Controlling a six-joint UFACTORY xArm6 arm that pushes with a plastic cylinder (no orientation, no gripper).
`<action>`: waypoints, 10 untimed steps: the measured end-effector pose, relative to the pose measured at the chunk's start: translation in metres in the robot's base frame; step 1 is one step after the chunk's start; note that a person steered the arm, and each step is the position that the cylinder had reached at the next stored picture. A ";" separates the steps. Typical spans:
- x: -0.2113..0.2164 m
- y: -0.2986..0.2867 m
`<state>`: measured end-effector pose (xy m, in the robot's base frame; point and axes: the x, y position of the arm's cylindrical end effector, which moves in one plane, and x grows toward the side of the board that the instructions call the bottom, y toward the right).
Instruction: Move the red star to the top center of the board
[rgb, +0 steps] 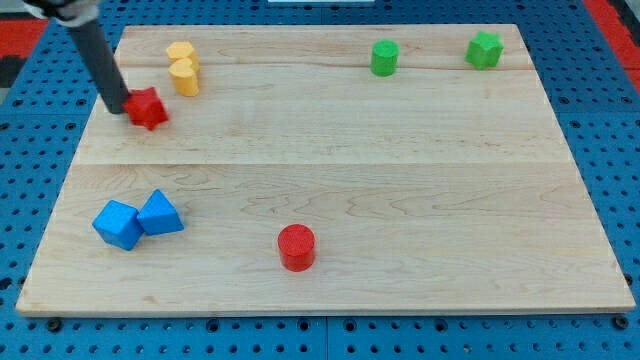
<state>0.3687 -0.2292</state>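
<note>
The red star (148, 108) lies on the wooden board (330, 170) at the view's upper left. My tip (118, 107) rests right against the star's left side. The dark rod rises from it toward the view's top left corner.
A yellow block (183, 69) sits just above and right of the star. A green cylinder (385, 57) and a green star-like block (484, 49) stand at the top right. Two blue blocks (137, 220) lie at the lower left. A red cylinder (297, 247) stands near the bottom centre.
</note>
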 end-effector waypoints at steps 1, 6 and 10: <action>0.014 0.053; -0.030 0.202; -0.038 0.239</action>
